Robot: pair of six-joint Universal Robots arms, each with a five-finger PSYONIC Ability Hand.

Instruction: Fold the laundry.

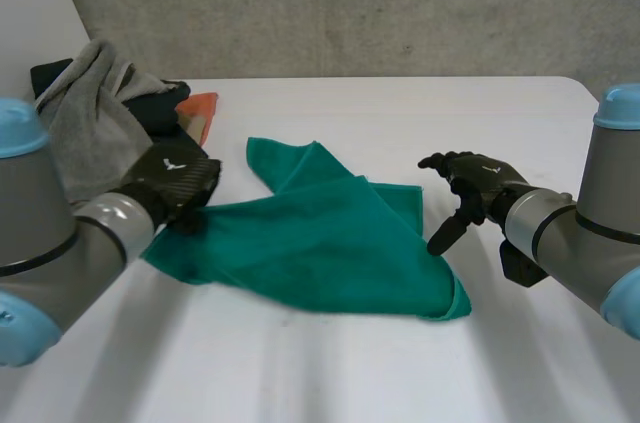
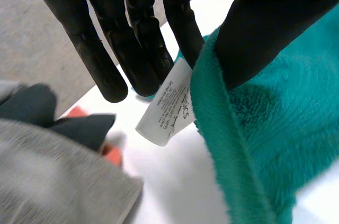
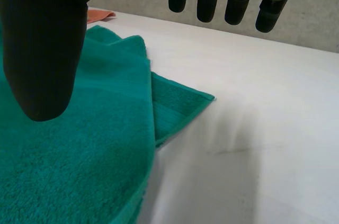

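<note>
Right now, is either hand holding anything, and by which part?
Left hand pinches the green towel at its corner edge, by the white label. Right hand is open, holding nothing.

a white worktop [image 1: 400,113] spreads across the foreground, matt and smooth, with 1 rounded corner at its far right; behind its far edge rises a grey concrete wall [image 1: 350,3], mottled and marked with small pits; at the far left stands a paler, plain panel [image 1: 25,3]; the light is soft and even, leaving only blurred grey shadows on the worktop
</note>
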